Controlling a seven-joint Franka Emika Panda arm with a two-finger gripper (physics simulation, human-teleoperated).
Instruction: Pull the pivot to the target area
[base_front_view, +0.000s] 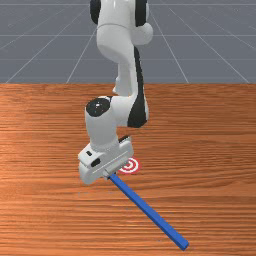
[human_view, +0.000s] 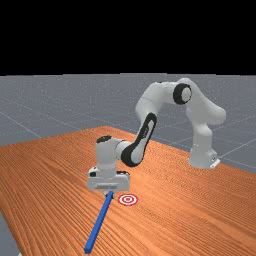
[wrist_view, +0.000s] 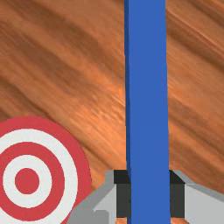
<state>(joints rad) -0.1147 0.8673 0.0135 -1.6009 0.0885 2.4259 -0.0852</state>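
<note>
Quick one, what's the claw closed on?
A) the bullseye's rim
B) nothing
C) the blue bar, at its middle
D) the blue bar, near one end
D: the claw has a dark pad against each side of the blue bar, whose long free length runs out from the hand, with the bullseye off to the side.

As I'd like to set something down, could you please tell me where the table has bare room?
Bare wood lies to the front view's right of the target and blue bar, and at its lower left, beside the bar. It is crowded at the jaws, which grip the bar close beside the target.
</note>
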